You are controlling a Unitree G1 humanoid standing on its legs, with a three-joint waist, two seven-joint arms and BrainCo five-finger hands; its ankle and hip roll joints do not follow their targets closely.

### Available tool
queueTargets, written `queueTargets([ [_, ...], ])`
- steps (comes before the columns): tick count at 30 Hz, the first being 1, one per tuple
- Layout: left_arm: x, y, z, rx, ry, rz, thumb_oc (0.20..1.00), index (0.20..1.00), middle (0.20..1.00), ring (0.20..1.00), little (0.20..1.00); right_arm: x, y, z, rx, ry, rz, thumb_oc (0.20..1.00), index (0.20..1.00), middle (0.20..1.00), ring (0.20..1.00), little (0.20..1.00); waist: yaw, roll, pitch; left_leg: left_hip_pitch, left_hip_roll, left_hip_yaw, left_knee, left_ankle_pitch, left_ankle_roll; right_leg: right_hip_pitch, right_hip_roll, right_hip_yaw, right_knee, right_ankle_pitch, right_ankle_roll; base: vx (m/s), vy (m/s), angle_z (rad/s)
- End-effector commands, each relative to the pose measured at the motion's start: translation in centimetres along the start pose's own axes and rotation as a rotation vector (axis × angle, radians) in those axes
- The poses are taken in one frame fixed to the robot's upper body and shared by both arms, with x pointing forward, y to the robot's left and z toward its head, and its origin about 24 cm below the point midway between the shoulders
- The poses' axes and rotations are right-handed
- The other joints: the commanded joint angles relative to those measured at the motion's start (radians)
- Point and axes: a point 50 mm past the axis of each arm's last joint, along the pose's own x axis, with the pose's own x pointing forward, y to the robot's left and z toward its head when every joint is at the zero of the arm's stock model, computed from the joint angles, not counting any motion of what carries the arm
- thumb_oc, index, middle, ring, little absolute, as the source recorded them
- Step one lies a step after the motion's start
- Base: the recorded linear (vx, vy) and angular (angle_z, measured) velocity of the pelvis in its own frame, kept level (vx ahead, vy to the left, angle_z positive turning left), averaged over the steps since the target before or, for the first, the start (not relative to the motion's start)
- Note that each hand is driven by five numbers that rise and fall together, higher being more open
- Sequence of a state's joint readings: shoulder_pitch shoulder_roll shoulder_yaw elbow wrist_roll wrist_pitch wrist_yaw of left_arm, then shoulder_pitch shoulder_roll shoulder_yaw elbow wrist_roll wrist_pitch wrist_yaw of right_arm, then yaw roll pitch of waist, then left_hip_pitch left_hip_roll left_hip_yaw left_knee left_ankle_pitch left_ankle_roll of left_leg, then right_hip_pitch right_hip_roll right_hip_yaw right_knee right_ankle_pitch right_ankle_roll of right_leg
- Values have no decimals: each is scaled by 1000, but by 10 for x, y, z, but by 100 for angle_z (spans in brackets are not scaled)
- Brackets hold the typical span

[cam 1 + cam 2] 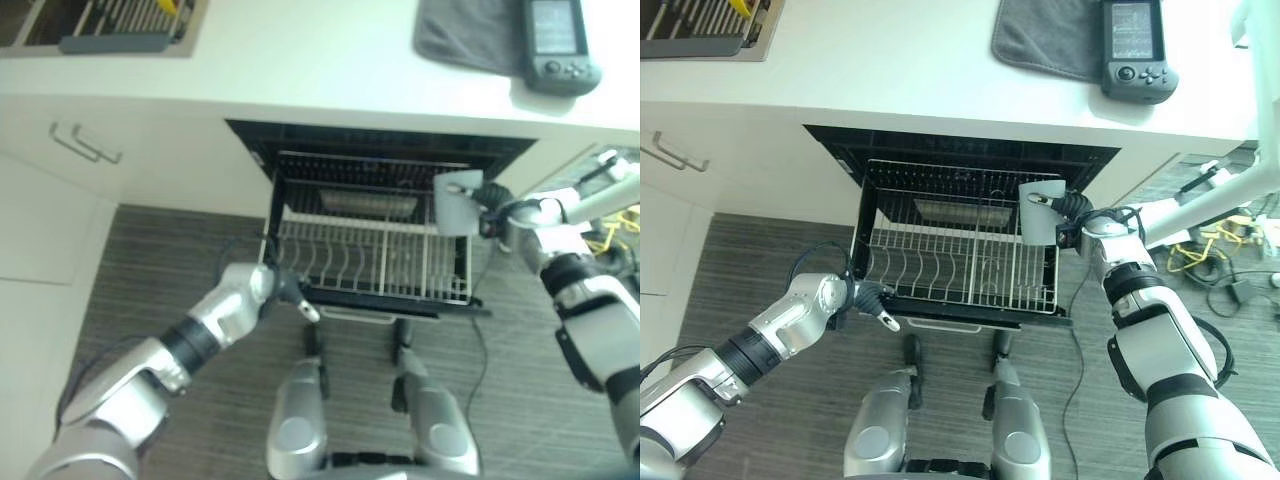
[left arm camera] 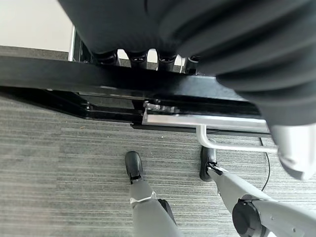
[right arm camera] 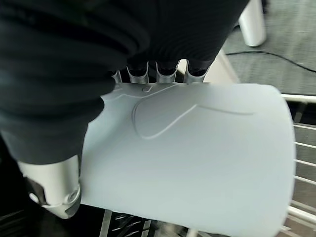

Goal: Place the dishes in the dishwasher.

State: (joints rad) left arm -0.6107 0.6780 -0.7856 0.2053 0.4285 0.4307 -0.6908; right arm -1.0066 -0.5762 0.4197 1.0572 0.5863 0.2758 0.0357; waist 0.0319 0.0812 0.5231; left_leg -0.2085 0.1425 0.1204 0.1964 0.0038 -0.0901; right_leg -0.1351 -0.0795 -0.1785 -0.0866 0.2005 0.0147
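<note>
Upper left of the left eye view: a cutlery tray (image 1: 115,25) set into the white counter (image 1: 300,60), with cabinet handles (image 1: 85,142) on the doors below.

Left of centre, low: the left hand (image 1: 288,290) set against the front left corner of the pulled-out dishwasher rack (image 1: 370,250). In its own wrist view, fingertips (image 2: 131,57) hooked over the rack's dark front edge, thumb (image 2: 296,153) hanging apart beneath; whether anything is truly gripped cannot be told, though bracing the rack looks the likely job.

Centre: the rack empty of dishes, tines standing in rows, open dishwasher (image 1: 380,140) mouth behind it.

Right of centre: the right hand (image 1: 1072,212) over the rack's right side, holding a pale grey dish (image 1: 1040,215) tilted, its broad face up. In the right wrist view, fingers (image 3: 168,71) curled behind the top rim of the dish and thumb (image 3: 57,185) pressed on its face, a firm pinch. So: dish in the right hand, above the right-hand section of the rack, not yet down among the tines.

Upper right: a grey cloth (image 1: 465,35) and a dark handheld device (image 1: 558,45) on the counter.

To do the step well, probably: turn the dish upright, line its lower edge with a gap between two tines, lower straight, loosen the pinch only once the rack bears the weight. Better to hold the rack steady meanwhile.
</note>
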Motion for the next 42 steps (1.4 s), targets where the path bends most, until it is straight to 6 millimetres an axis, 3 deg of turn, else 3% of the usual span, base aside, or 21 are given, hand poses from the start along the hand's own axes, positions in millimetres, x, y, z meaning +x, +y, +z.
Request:
queueTargets([
  [1, 9, -97, -55, -167, 140, -350, 1000, 1000, 1000, 1000, 1000, -4, -16, 28, -25, -72, -51, 200, 200, 200, 200, 200, 68, -17, -3, -158, -28, -34, 169, -8, 21, 4, -56, -21, 160, -166, 48, -15, 53, 3],
  [7, 13, -102, -43, -203, 61, -310, 1000, 1000, 1000, 1000, 1000, -3, -25, 32, -42, -7, -103, 200, 200, 200, 200, 200, 73, 33, -3, -207, -47, -39, 173, -8, 27, -77, -65, -15, 201, -177, 41, -27, 58, -1],
  [13, 17, -103, -35, -237, 18, -278, 1000, 1000, 1000, 1000, 1000, -5, -34, 33, -20, 23, -161, 200, 200, 200, 200, 200, 65, 63, -3, -251, -56, -34, 163, -6, 33, -159, -65, -5, 230, -182, 37, -29, 42, -2],
  [21, 22, -97, -27, -269, -37, -202, 1000, 1000, 1000, 1000, 1000, -11, -44, 62, -23, -48, -247, 200, 200, 200, 200, 200, 55, 97, -3, -321, -73, -24, 156, -12, 51, -304, -64, 11, 308, -198, 31, -20, 35, -1],
  [22, 22, -99, -26, -274, -41, -197, 1000, 1000, 1000, 1000, 1000, -12, -45, 64, -24, -48, -260, 551, 551, 551, 551, 551, 54, 101, -3, -324, -75, -24, 156, -13, 53, -317, -63, 13, 321, -202, 29, 9, 44, 0],
  [23, 23, -100, -25, -277, -45, -193, 1000, 1000, 1000, 1000, 1000, -12, -46, 65, -24, -48, -266, 1000, 1000, 1000, 1000, 1000, 53, 104, -3, -325, -76, -24, 154, -13, 55, -324, -63, 13, 328, -204, 28, 6, 50, 0],
  [29, 23, -99, -15, -283, -95, -124, 1000, 1000, 1000, 1000, 1000, -14, -44, 76, -26, -109, -231, 1000, 1000, 1000, 1000, 1000, 45, 108, -3, -315, -81, -19, 151, -18, 61, -344, -64, 22, 359, -212, 26, 5, 42, 1],
  [42, 15, -105, -21, -310, -93, -80, 1000, 1000, 1000, 1000, 1000, -23, -64, 86, -57, -213, -273, 1000, 1000, 1000, 1000, 1000, 34, 78, -3, -290, -73, -7, 142, -17, 75, -343, -56, 29, 378, -206, 31, -2, 0, 0],
])
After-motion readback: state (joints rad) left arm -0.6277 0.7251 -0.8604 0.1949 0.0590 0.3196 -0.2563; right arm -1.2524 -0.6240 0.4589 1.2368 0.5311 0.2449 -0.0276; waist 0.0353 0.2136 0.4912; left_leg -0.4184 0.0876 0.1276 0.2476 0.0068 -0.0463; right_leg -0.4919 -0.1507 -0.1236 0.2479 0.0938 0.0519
